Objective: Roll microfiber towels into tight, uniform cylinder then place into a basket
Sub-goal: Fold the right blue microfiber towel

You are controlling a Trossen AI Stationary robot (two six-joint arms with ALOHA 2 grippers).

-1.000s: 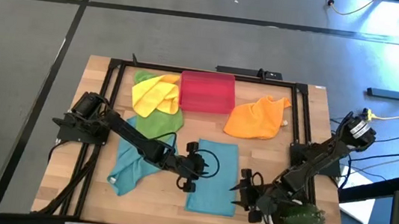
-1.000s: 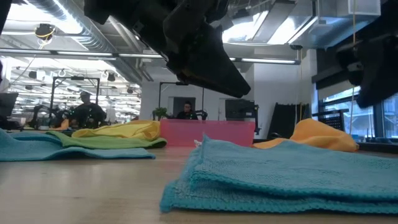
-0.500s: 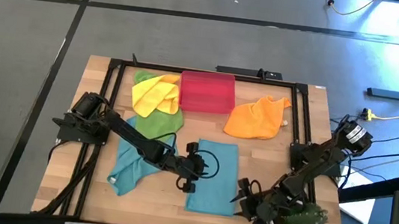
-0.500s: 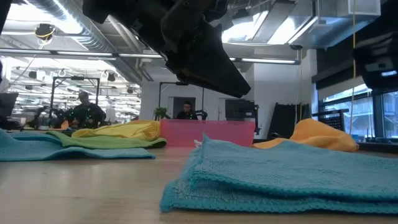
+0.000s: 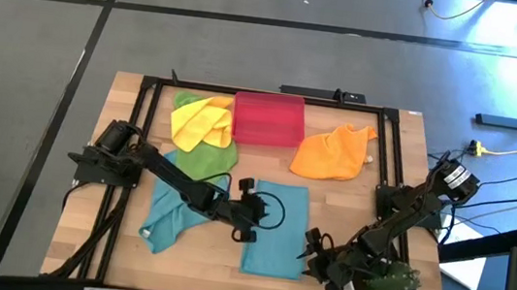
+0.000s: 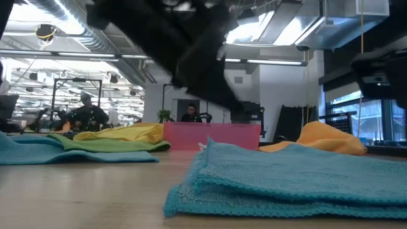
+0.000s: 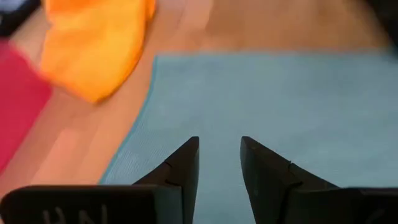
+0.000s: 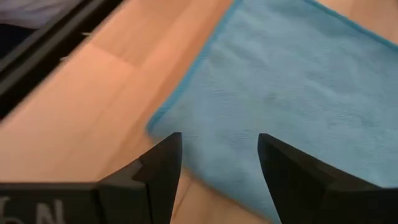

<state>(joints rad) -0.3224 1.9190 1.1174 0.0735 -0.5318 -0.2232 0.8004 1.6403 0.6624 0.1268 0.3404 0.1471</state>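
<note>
A teal-blue microfiber towel [image 5: 278,230] lies folded flat on the table's middle, toward the near edge. My left gripper [image 5: 247,224] hovers open over the towel's left edge, and teal cloth [image 7: 280,93] shows between and beyond its fingers. My right gripper [image 5: 311,251] hangs open over the towel's near right corner [image 8: 163,127], its fingers spread wide. The red-pink basket [image 5: 267,119] stands at the far edge, with no towel showing in it. In the low view both arms are dark shapes above the towel [image 6: 286,178].
A second teal towel [image 5: 165,214] lies crumpled at the left. Yellow [image 5: 201,119] and green [image 5: 206,159] towels lie left of the basket, and an orange one [image 5: 334,154] to its right. A white plant pot [image 5: 382,281] stands at the near right, close to my right arm.
Both grippers have turned a little over the folded teal towel and have kept nearly to their places. My left gripper has tipped further down, and my right gripper has rolled about its own line. Neither has shut. The towel has not moved.
</note>
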